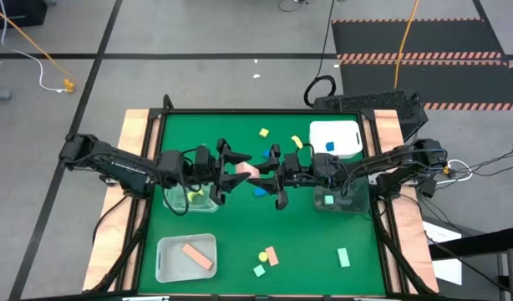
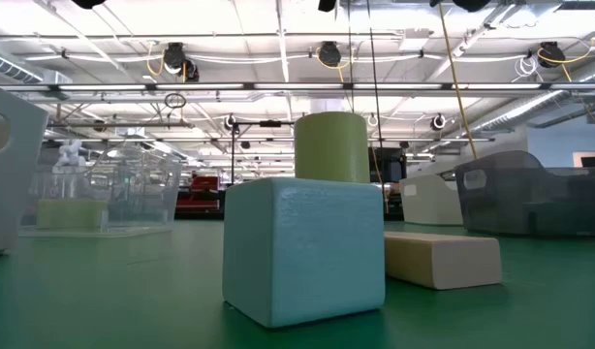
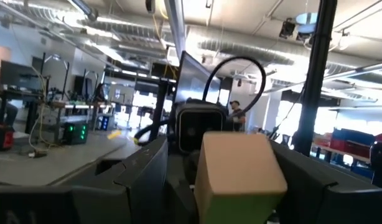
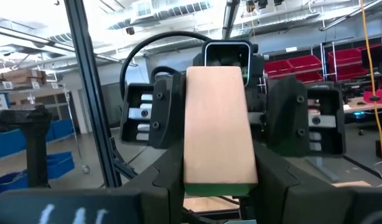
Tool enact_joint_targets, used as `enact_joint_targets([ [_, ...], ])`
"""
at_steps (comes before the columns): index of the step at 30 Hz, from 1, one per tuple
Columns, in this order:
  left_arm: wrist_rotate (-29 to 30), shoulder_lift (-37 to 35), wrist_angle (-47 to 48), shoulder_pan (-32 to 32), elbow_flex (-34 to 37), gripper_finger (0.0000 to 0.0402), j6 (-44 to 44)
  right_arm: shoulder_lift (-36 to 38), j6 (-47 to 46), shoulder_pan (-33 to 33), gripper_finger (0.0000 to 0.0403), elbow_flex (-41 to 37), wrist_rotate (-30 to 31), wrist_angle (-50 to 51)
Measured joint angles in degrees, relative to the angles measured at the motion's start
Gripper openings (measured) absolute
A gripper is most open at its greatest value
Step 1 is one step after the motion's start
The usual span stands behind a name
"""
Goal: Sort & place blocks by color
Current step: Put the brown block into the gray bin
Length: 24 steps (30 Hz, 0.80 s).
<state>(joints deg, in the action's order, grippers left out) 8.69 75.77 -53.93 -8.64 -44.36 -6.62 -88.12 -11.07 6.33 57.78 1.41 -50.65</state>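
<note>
A peach-orange bar block (image 1: 247, 170) hangs level above the middle of the green table (image 1: 240, 217), between my two grippers. My left gripper (image 1: 237, 169) is part open around its left end, and my right gripper (image 1: 261, 173) is shut on its right end. The block also fills the middle of the left wrist view (image 3: 239, 171) and the right wrist view (image 4: 217, 124). Loose blocks lie on the mat: yellow ones (image 1: 263, 132) far, a blue one (image 1: 261, 191) under the grippers, and mint (image 1: 343, 257), peach (image 1: 272, 256) and yellow ones near. Neither gripper shows in the low view. My left gripper has the block's left end (image 3: 206, 186) between its two fingers, not yet gripped. The fingers come level from the table's left and lie along the block. The block is level and clear of the table. My right gripper pinches the block's right end (image 4: 197, 174) between its two fingers. The fingers come level from the table's right and lie along the block. The block reaches away from them toward the left gripper, clear of the table.
A white tub (image 1: 185, 257) at the near left holds a peach bar. A clear tub (image 1: 190, 197) under the left arm holds a yellow block, and a clear tub (image 1: 333, 201) under the right arm holds a mint one. A white tub (image 1: 336, 138) far right holds a blue one.
</note>
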Motion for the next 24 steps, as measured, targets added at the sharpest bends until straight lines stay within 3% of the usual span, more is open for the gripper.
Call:
enact_joint_targets([
  [6,0.1,0.0,0.3,-0.1,0.0,0.0231,-0.8,0.0,0.0,0.0,0.0114,0.0,0.0,-0.4],
  [12,-2.3,0.0,0.4,-0.1,0.0,0.0135,-0.4,0.0,0.0,0.1,0.0120,0.0,0.6,-0.1],
  [17,-4.2,0.0,0.5,-0.2,0.0,0.0134,-1.7,0.2,-1.7,0.5,0.0173,0.0,-0.9,2.1],
  [24,-4.2,0.0,0.2,-0.1,0.0,0.0134,-2.9,6.5,-3.7,-0.4,0.0233,0.0,-1.8,21.3],
])
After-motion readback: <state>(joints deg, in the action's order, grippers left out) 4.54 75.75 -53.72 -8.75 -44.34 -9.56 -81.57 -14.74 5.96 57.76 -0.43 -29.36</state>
